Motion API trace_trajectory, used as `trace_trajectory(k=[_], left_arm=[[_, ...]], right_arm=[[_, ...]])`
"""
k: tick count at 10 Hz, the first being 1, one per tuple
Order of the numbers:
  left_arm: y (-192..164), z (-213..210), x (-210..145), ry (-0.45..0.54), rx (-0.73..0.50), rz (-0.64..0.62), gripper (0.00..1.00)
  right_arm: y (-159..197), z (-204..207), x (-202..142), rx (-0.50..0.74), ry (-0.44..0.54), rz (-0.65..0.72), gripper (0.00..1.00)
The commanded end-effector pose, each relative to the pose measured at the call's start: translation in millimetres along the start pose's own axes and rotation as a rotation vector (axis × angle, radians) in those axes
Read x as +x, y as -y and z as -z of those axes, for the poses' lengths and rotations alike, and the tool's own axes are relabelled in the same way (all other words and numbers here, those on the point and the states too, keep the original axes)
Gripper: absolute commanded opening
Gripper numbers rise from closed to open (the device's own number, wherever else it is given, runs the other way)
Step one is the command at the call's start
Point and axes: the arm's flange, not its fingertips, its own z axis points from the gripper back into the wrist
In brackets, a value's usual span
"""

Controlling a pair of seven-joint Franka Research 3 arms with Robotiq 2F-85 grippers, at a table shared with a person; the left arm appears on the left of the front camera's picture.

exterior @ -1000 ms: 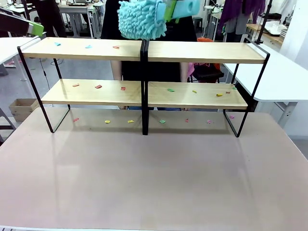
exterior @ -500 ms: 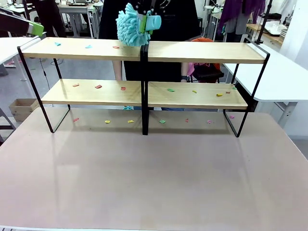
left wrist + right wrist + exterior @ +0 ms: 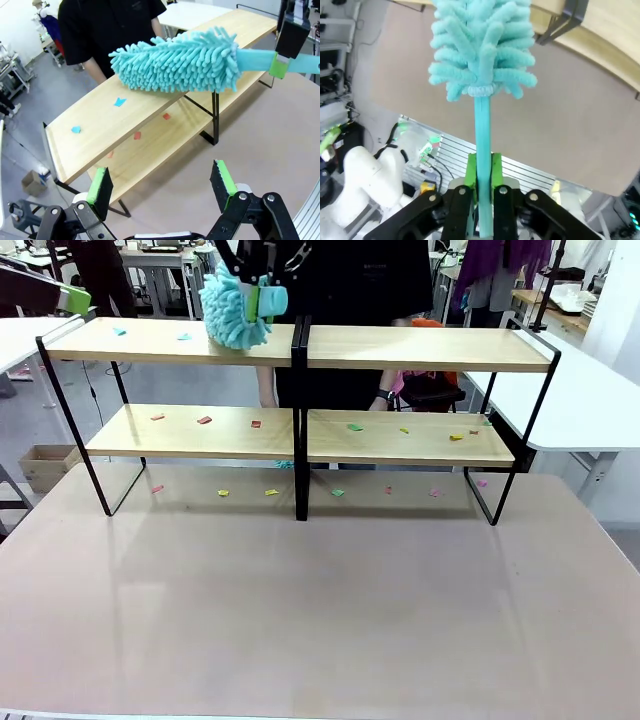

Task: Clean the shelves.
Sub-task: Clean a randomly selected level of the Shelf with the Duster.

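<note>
- Leftward since half a second ago, the fluffy turquoise duster [image 3: 233,312] has slid from the middle post onto the upper left board of the shelves [image 3: 420,348].
- Across the far side of the table [image 3: 320,620] stand the shelves, dotted with coloured scraps [image 3: 204,420].
- Clamped tight on the duster handle is the right pincer [image 3: 483,167].
- Over by the left end, the left pincer [image 3: 162,182] hangs wide open, empty.

Four shelves [image 3: 430,348], one duster [image 3: 232,315], at least two people, two tools: left tool [image 3: 160,169], right tool [image 3: 483,167].

duster [image 3: 232,312] on shelves [image 3: 420,348] upper left, front side open
</note>
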Motion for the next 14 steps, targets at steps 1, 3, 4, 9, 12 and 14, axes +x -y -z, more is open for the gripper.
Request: trace_trajectory(k=[1,3,4,9,12,14], left_arm=[[0,1,-1,0.001,-0.002,0.0,1.0],[0,1,-1,0.001,-0.002,0.0,1.0],[0,1,-1,0.001,-0.002,0.0,1.0],[0,1,-1,0.001,-0.002,0.0,1.0],[0,1,-1,0.001,-0.002,0.0,1.0],[0,1,-1,0.001,-0.002,0.0,1.0]], right_arm=[[-34,-15,39,-0.027,-0.004,-0.015,0.12],[-46,-1,59,-0.016,-0.012,-0.049,0.12],[-49,2,64,0.008,-0.01,-0.074,0.12],[-75,13,103,0.077,0.04,-0.265,0.12],[-79,19,120,0.075,0.07,-0.34,0.12],[-66,13,128,0.155,0.047,-0.479,0.12]])
